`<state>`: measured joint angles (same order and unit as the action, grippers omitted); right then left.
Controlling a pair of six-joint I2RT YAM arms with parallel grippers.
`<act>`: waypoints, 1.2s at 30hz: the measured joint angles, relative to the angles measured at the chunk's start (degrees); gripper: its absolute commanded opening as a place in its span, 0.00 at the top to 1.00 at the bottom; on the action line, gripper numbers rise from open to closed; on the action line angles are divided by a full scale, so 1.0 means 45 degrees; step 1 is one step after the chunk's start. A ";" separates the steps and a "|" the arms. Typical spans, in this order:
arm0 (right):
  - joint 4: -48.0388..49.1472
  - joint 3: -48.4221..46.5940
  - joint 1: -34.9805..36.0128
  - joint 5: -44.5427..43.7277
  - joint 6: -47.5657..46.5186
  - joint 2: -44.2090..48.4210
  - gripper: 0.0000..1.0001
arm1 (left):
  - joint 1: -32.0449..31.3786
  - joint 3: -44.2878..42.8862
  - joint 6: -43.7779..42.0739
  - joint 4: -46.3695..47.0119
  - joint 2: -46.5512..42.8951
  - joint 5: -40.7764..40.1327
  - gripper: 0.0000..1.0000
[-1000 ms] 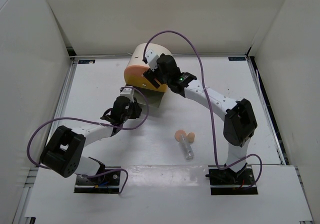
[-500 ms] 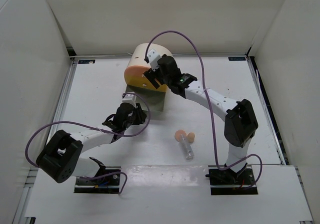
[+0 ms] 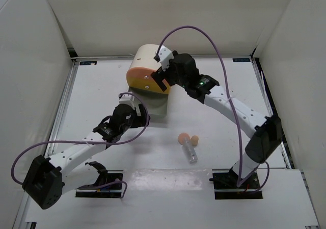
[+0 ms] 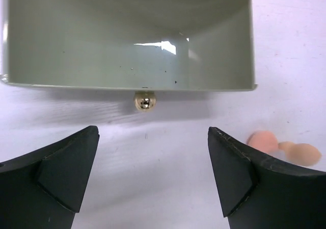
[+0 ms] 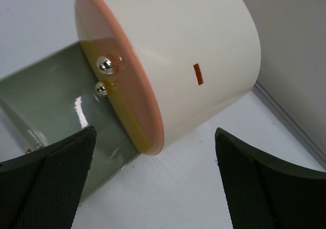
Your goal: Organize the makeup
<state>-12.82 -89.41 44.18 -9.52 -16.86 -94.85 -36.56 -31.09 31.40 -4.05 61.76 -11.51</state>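
Observation:
Two peach sponges (image 3: 187, 138) lie mid-table, and a clear tube (image 3: 191, 152) lies just below them. The sponges (image 4: 282, 146) also show at the right in the left wrist view. My left gripper (image 3: 135, 109) is open, just short of the gold knob (image 4: 145, 102) of a pulled-out grey-green drawer (image 3: 153, 104); its fingers (image 4: 66, 173) hold nothing. My right gripper (image 3: 156, 79) hangs open over the orange front of the cream cylinder box (image 3: 147, 63), with nothing between its jaws. No other makeup is in view.
The cylinder box (image 5: 178, 50) lies on its side at the back, with two metal knobs (image 5: 104, 65) on its front. The drawer (image 5: 56, 117) sticks out from it toward me. White walls close in the table on three sides.
The drawer has slid further out of the box. My left gripper has opened off the knob and stands just short of it. The right gripper has opened wider and its arm has stretched out.

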 measured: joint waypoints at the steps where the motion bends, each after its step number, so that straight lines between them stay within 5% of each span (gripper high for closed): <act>1: -0.0121 0.0063 0.0019 0.0238 0.0024 0.0330 0.01 | -0.0005 -0.0253 0.0029 -0.0525 -0.0248 -0.0039 0.02; 8: -0.0724 0.2467 0.0092 0.0374 0.1496 0.3191 0.02 | -0.0010 -0.2249 0.1117 -0.4439 -0.1588 -0.0267 0.02; 15: -0.2900 0.6256 0.0107 -0.0301 0.4473 0.5474 0.14 | -0.0010 -0.4012 0.1554 -0.6300 -0.1802 -0.1321 0.02; 22: -0.4284 0.9836 0.0126 -0.0267 0.7082 0.6683 0.25 | -0.0010 -0.4643 0.1297 -0.6518 -0.1336 -0.1515 0.02; 27: -0.4226 1.0734 0.0126 -0.0073 0.8009 0.7490 0.42 | -0.0010 -0.4469 0.1277 -0.6275 -0.1355 -0.1005 0.02; 36: -0.3283 1.1268 0.0126 -0.0015 0.8587 0.6834 0.46 | -0.0010 -0.4002 0.1341 -0.6528 -0.1564 -0.0627 0.02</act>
<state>-27.59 -38.70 44.75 -9.58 21.78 -64.10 -36.60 -49.10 37.43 -33.43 54.72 -14.33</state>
